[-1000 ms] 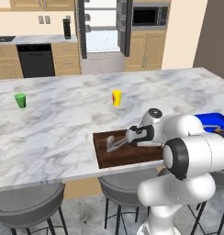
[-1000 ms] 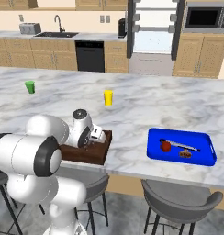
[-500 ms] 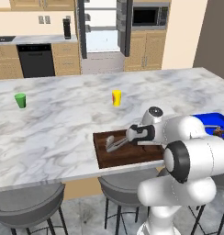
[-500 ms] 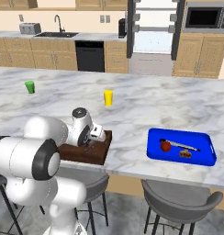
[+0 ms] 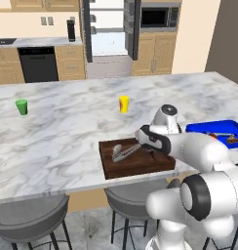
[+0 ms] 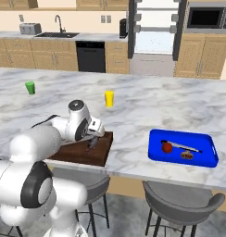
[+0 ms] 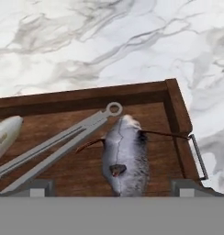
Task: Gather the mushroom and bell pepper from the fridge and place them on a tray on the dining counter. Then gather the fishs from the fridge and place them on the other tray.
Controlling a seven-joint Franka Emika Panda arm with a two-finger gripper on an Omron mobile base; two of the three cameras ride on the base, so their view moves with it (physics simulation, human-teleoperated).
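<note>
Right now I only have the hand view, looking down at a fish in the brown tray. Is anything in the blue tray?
Observer: Yes. The blue tray holds a red pepper and a brown mushroom.
Operator: Where is it relative to the brown one?
Observer: It is to the robot's right of the brown tray and apart from it. Both are near the front edge of the counter.
Operator: And the fridge?
Observer: The fridge stands across the kitchen with its doors open.
</note>
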